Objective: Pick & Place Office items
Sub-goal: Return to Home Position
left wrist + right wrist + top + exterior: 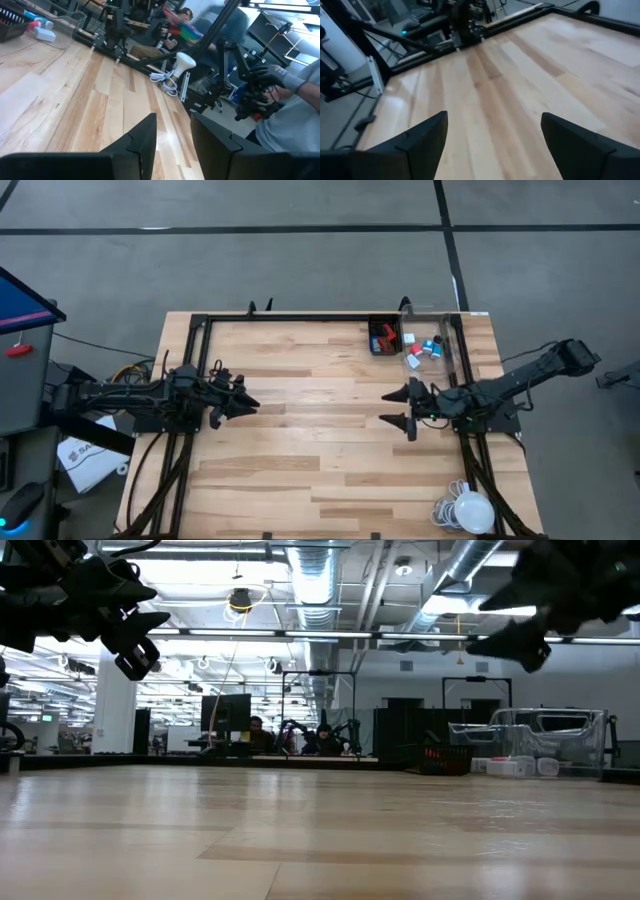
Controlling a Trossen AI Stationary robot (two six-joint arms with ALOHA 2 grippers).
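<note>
Several tiny office items lie at the table's far right: red and black ones in a small black tray, white, red and light blue ones in a clear bin. In the low view the bin shows at the right, with pale pieces at its foot. My left gripper hovers above the table's left middle, fingers a little apart, holding nothing. My right gripper hovers over the right middle, wide open and empty, near side of the bin. Both point at each other.
A white round lamp-like ball with a coiled cable rests at the table's near right corner. A black frame runs along the far edge. Bare wood lies between the two grippers. A person in grey sits beyond the table in the left wrist view.
</note>
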